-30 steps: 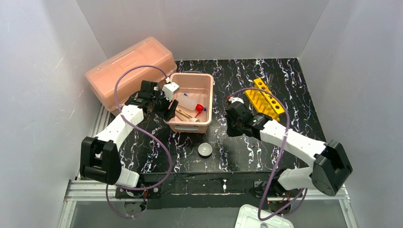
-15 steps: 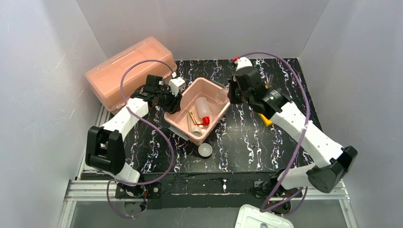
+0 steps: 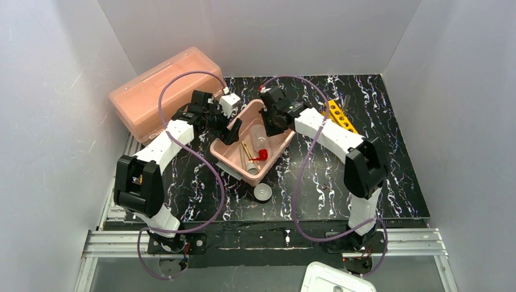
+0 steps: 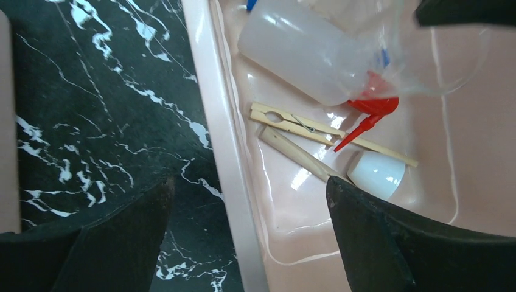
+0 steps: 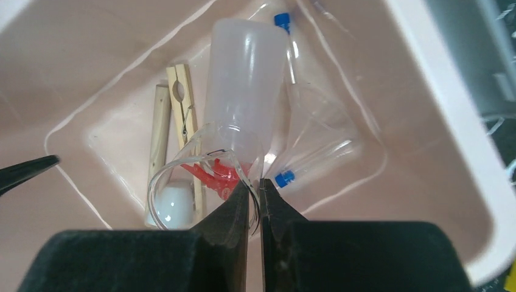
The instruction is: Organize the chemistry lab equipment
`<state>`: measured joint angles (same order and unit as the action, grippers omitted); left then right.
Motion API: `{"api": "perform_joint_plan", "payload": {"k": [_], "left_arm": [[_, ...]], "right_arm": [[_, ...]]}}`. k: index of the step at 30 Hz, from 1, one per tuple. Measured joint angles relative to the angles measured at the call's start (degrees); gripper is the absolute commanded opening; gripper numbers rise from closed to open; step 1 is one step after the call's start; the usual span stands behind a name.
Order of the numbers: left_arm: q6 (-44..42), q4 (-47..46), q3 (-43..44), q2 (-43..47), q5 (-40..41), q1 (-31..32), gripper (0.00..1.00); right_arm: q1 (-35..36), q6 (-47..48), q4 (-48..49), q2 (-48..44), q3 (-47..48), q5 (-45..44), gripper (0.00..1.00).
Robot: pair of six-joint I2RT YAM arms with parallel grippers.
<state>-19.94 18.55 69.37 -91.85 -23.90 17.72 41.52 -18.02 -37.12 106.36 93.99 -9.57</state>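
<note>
The pink tub (image 4: pixel 213 121) now sits skewed on the table (image 3: pixel 377 170), turned within the last second. The left claw (image 4: pixel 249 207) has sprung apart and straddles the tub's rim. The right claw (image 5: pixel 254 201), swung over from the rack (image 3: pixel 344 118), is pinched together on a clear beaker (image 5: pixel 182 159) above the bottle (image 5: pixel 243 91) inside. Dropping it in looks next; the dish (image 3: pixel 263 193) waits outside

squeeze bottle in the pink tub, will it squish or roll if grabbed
The squeeze bottle looks translucent and seemingly empty, so it is probably light, and its wall may dent when squeezed. Lying on its side with a round body, it would likely roll if pushed, though the wooden peg beside it could stop that.
</note>
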Motion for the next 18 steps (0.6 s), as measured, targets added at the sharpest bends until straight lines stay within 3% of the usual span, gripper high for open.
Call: {"api": "perform_joint_plan", "payload": {"k": [7, 14, 18], "left_arm": [[0.02, 3.33, 6.38, 2.58, -0.38, -0.43, 0.95], [-1.41, 5.82, 6.12, 7.40, -0.28, -0.79, 0.97], [-3.36, 7.17, 4.44, 9.30, 1.32, -0.87, 0.98]], "right_arm": [[-0.04, -0.25, 0.77, 4.63, 4.45, 4.47, 0.01], [0.00, -1.51, 2.73, 7.54, 8.31, 7.29, 0.01], [0.02, -2.29, 2.97, 11.03, 8.36, 8.90, 0.08]]}}
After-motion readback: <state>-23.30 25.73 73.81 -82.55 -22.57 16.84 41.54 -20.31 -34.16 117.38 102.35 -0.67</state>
